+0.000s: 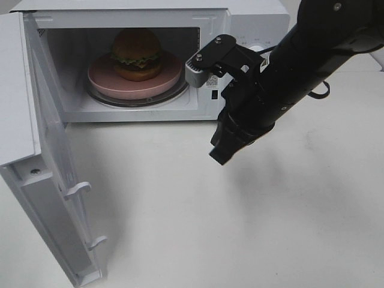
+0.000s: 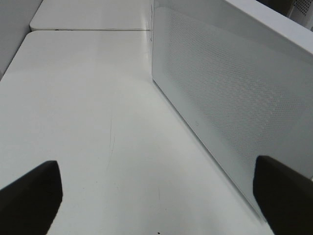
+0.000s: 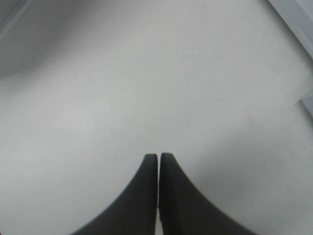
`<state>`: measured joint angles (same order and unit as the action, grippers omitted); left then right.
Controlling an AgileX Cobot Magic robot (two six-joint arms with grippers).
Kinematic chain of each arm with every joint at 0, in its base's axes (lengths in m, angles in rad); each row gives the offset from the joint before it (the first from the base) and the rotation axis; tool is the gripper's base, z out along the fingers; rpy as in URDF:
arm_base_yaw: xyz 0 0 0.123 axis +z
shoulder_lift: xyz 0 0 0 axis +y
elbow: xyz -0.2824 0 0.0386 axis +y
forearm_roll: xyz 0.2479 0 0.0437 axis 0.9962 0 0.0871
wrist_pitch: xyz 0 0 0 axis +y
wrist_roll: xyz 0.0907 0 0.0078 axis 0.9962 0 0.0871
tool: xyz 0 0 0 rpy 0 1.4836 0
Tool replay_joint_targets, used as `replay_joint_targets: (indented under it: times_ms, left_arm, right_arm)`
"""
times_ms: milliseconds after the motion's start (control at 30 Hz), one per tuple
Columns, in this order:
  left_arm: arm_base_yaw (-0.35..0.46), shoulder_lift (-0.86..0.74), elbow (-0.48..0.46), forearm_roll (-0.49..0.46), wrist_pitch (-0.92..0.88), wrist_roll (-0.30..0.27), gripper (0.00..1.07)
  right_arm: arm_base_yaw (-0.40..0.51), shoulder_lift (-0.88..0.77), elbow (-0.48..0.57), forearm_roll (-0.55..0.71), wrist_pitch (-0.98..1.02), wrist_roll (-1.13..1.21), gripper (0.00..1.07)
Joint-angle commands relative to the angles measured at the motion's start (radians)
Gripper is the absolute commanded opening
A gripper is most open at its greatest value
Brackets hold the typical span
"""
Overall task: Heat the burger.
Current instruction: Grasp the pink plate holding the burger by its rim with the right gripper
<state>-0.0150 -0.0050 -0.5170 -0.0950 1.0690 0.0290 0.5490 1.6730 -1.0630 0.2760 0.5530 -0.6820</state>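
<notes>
Nearest to me the microwave door (image 1: 51, 180) stands swung wide open on the left, its latch hooks facing the bare worktop (image 1: 240, 228). My left hand (image 2: 156, 166) is out of the high view; its own camera shows the fingers spread wide, holding nothing, low over the worktop beside a white perforated panel that I take to be the outer face of that door, though I cannot be sure. Further in, my right hand (image 1: 219, 155) hangs above the worktop in front of the right side of the microwave (image 1: 240, 24), fingers pressed together and empty, tips pointing down. Beyond it, inside the open cavity, the burger (image 1: 137, 54) sits upright on a round pink plate (image 1: 138, 91), which rests on the glass turntable (image 1: 102, 99). I judge the loading step done and the closing step in hand: the food is in place and nothing is gripped. The next move calls for getting my right arm clear of the door's swing, then pushing the door from its outer face until the hooks catch. After that the controls on the right of the microwave, mostly hidden behind my right arm, need setting to start the heating.
</notes>
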Motion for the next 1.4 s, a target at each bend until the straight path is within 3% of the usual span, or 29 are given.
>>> replay_joint_targets:
  times_ms: [33, 300, 433, 633, 667, 733, 767, 800, 833, 867, 900, 933, 967, 1033, 1400]
  left_arm:
    - [0.004, -0.017, 0.000, -0.006, 0.000, 0.001, 0.98]
    - [0.004, -0.017, 0.000, -0.006, 0.000, 0.001, 0.98]
    - [0.004, -0.017, 0.000, -0.006, 0.000, 0.001, 0.98]
    - [0.004, -0.017, 0.000, -0.006, 0.000, 0.001, 0.98]
    - [0.004, -0.017, 0.000, -0.006, 0.000, 0.001, 0.98]
    - [0.004, -0.017, 0.000, -0.006, 0.000, 0.001, 0.98]
    - [0.004, -0.017, 0.000, -0.006, 0.000, 0.001, 0.98]
    - [0.004, -0.017, 0.000, -0.006, 0.000, 0.001, 0.98]
    - [0.004, -0.017, 0.000, -0.006, 0.000, 0.001, 0.98]
    - [0.004, -0.017, 0.000, -0.006, 0.000, 0.001, 0.98]
    - [0.004, -0.017, 0.000, -0.006, 0.000, 0.001, 0.98]
    - [0.004, -0.017, 0.000, -0.006, 0.000, 0.001, 0.98]
    - [0.004, -0.017, 0.000, -0.006, 0.000, 0.001, 0.98]
    - [0.004, -0.017, 0.000, -0.006, 0.000, 0.001, 0.98]
    - [0.004, -0.017, 0.000, -0.006, 0.000, 0.001, 0.98]
  right_arm:
    - [-0.002, -0.010, -0.018, -0.043, 0.042, -0.271, 0.06]
    - [-0.002, -0.010, -0.018, -0.075, 0.041, -0.649, 0.08]
    - [0.001, -0.010, -0.025, -0.151, 0.041, -0.665, 0.10]
    - [0.001, -0.010, -0.065, -0.239, 0.033, -0.652, 0.23]
    - [0.001, -0.010, -0.073, -0.261, 0.016, -0.639, 0.31]
    - [0.001, -0.010, -0.073, -0.276, -0.002, -0.628, 0.37]
    - [0.007, -0.010, -0.073, -0.292, -0.032, -0.604, 0.49]
    - [0.007, -0.010, -0.073, -0.292, -0.032, -0.604, 0.49]
    - [0.022, -0.010, -0.073, -0.318, -0.059, -0.566, 0.62]
    - [0.029, -0.010, -0.073, -0.325, -0.076, -0.541, 0.69]
    - [0.029, -0.010, -0.073, -0.325, -0.076, -0.541, 0.69]
    - [0.041, -0.006, -0.073, -0.342, -0.106, -0.495, 0.81]
    - [0.041, -0.006, -0.073, -0.342, -0.106, -0.495, 0.81]
    - [0.051, 0.011, -0.078, -0.366, -0.133, -0.442, 0.93]
    - [0.100, 0.128, -0.185, -0.427, -0.141, -0.385, 0.93]
